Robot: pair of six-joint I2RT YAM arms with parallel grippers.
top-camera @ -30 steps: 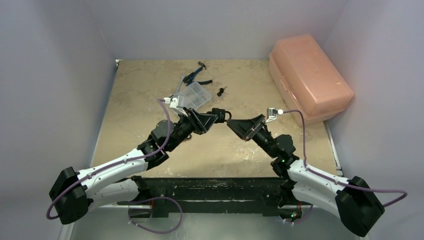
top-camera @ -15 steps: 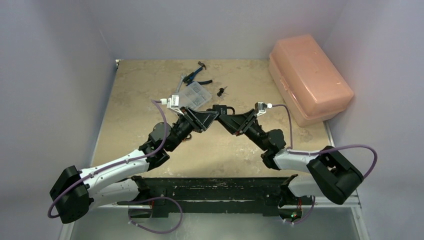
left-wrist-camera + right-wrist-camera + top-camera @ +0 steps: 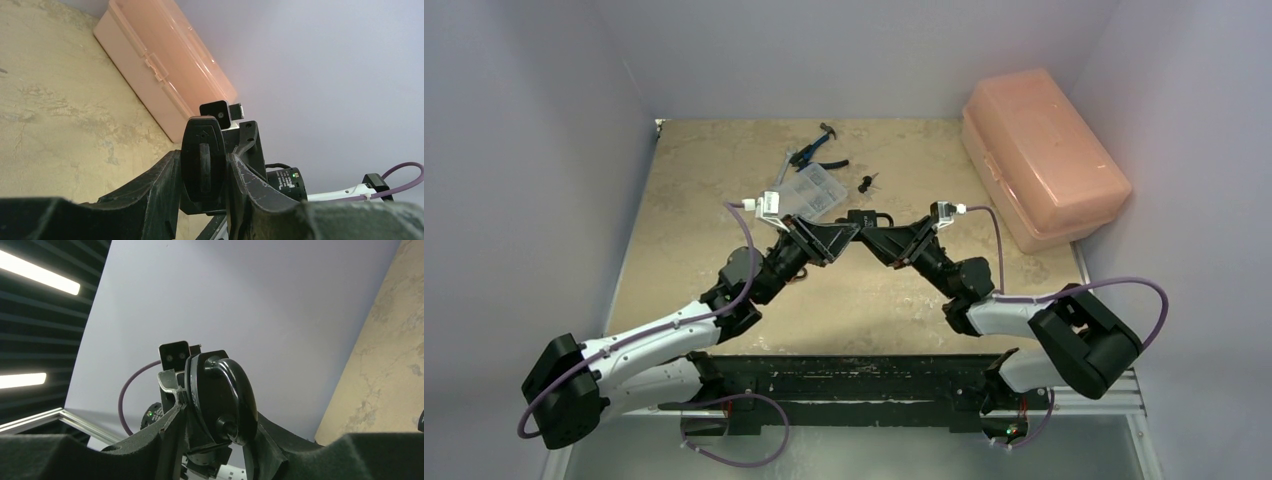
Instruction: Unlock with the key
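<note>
A black padlock [image 3: 871, 222] is held in the air over the middle of the table, between both grippers. My left gripper [image 3: 856, 232] is shut on its body; the left wrist view shows the lock's slotted end [image 3: 202, 135] pinched between my left gripper's [image 3: 203, 161] fingers. My right gripper [image 3: 884, 240] has closed round the lock from the other side; the right wrist view shows the shackle end [image 3: 222, 390] between my right gripper's [image 3: 215, 416] fingers. A small black item, possibly the key [image 3: 866, 181], lies on the table behind the lock.
A large orange plastic box [image 3: 1044, 160] stands at the back right and shows in the left wrist view [image 3: 160, 65]. A clear compartment box [image 3: 814, 190] and blue-handled pliers [image 3: 816, 152] lie at the back centre-left. Walls close in the table on three sides.
The right arm swung in to the left and its gripper came onto the padlock held by the left gripper. The left gripper rose slightly. Over the last half second little moved.
</note>
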